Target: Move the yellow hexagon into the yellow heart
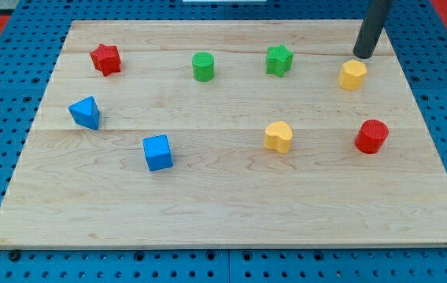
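Note:
The yellow hexagon (352,75) sits near the view's upper right of the wooden board. The yellow heart (278,136) lies lower and to the left of it, near the board's middle right. My tip (363,55) is just above and slightly right of the yellow hexagon, very close to it; I cannot tell whether it touches. The rod rises out of the view's top.
A red star (106,59), green cylinder (203,67) and green star (279,60) line the top. A blue triangular block (86,112) and blue cube (158,152) lie at the left. A red cylinder (372,136) sits right of the heart. The board's edge (231,245) runs along the bottom.

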